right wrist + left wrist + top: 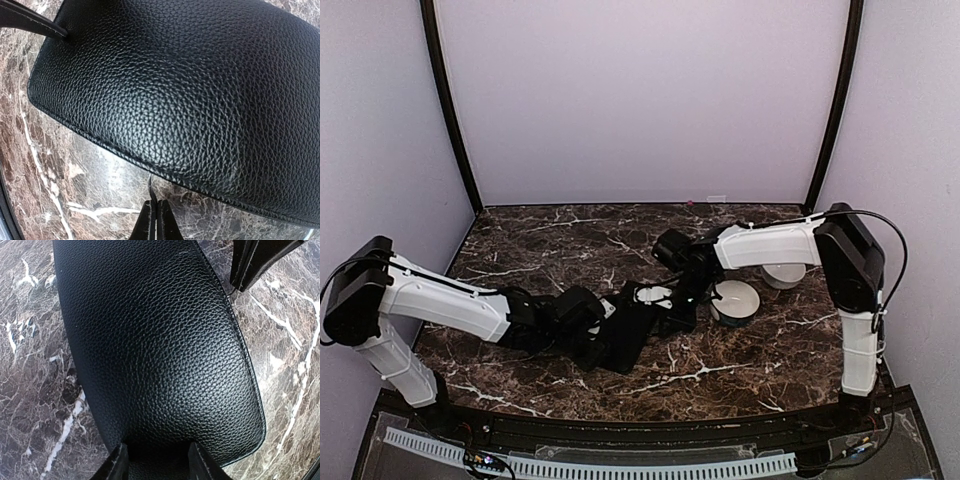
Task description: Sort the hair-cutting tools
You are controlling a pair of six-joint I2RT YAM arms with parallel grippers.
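Note:
No scissors or comb pieces show in any view. A flat black leather zip case (632,335) lies on the marble table between my arms. My left gripper (608,342) holds the case's near end; in the left wrist view the case (160,340) fills the frame and sits between the two fingers (118,464). My right gripper (682,296) is at the case's far edge. In the right wrist view it (156,222) is shut on a thin dark zip pull (152,192) just off the case's seam (125,152).
Two round white bowls stand at the right, one (735,301) close to the right gripper, one (783,275) behind the right forearm. Dark marble table (550,240) with purple walls on three sides. A dark finger-like piece (255,260) shows beyond the case.

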